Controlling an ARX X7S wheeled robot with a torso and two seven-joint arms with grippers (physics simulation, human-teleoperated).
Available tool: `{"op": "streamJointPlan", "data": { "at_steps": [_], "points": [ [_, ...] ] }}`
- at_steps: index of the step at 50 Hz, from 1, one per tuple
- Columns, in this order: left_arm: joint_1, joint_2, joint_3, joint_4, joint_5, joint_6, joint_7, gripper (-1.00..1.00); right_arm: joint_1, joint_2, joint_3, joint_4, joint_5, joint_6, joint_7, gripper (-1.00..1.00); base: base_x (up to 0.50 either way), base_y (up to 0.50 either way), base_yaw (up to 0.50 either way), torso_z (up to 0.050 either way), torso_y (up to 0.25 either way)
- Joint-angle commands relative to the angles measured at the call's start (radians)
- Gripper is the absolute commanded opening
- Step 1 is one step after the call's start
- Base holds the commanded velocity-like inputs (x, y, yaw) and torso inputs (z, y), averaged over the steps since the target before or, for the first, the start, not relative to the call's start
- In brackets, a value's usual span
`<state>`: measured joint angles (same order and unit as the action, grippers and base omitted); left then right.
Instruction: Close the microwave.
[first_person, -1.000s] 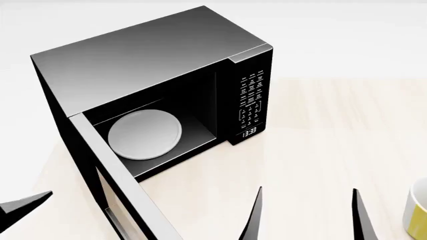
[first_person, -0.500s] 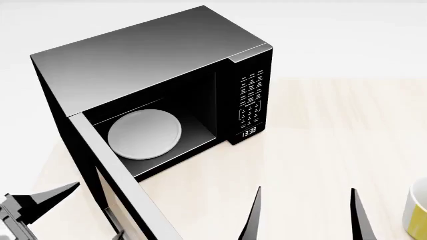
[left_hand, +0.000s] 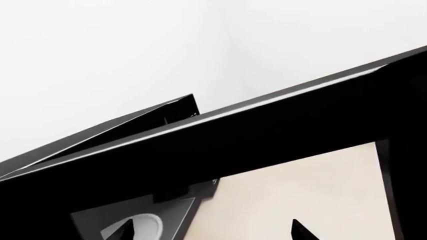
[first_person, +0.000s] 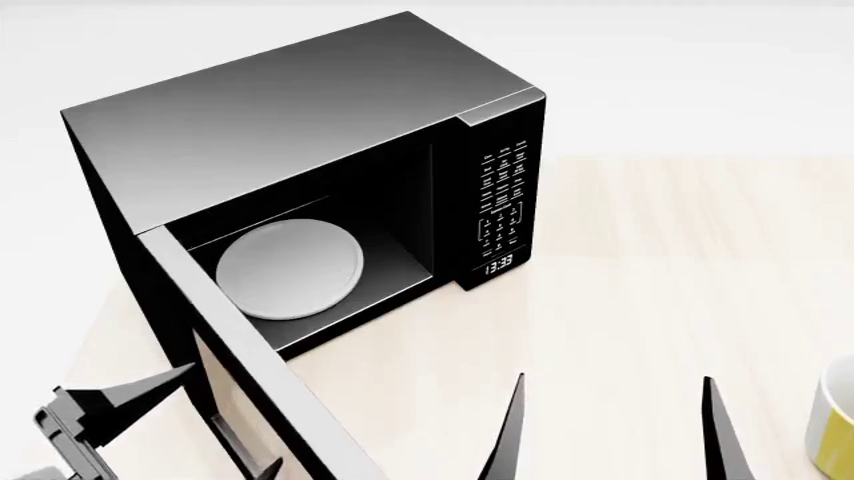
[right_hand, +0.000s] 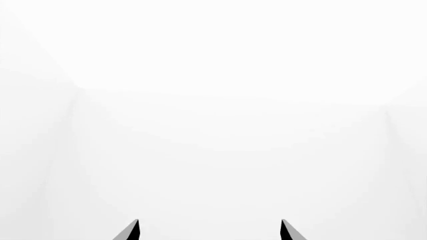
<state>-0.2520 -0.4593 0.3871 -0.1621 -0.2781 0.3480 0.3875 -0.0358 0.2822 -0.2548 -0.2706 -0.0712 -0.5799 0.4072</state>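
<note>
The microwave (first_person: 307, 190) stands on the worktop (first_person: 667, 280), door (first_person: 240, 380) swung wide. The left end effector (first_person: 187, 425), fingers apart, sits outside the door; next, push it shut.

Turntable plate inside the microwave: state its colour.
White, a plain round turntable plate in the black microwave; clearest in the head view.
</note>
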Motion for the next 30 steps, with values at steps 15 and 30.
{"op": "streamJointPlan", "data": {
  "at_steps": [15,30],
  "points": [
    [-0.049,0.079,0.012,-0.098,0.027,0.053,0.01,1.0,0.003,0.0,0.0,0.007,-0.008,0.0,0.0,1.0,0.0,0.0,0.0,0.0,0.0],
    [-0.084,0.119,0.003,-0.137,0.035,0.067,-0.027,1.0,0.004,0.005,-0.006,0.013,-0.004,0.0,0.006,1.0,0.0,0.0,0.0,0.0,0.0]
  ]
}}
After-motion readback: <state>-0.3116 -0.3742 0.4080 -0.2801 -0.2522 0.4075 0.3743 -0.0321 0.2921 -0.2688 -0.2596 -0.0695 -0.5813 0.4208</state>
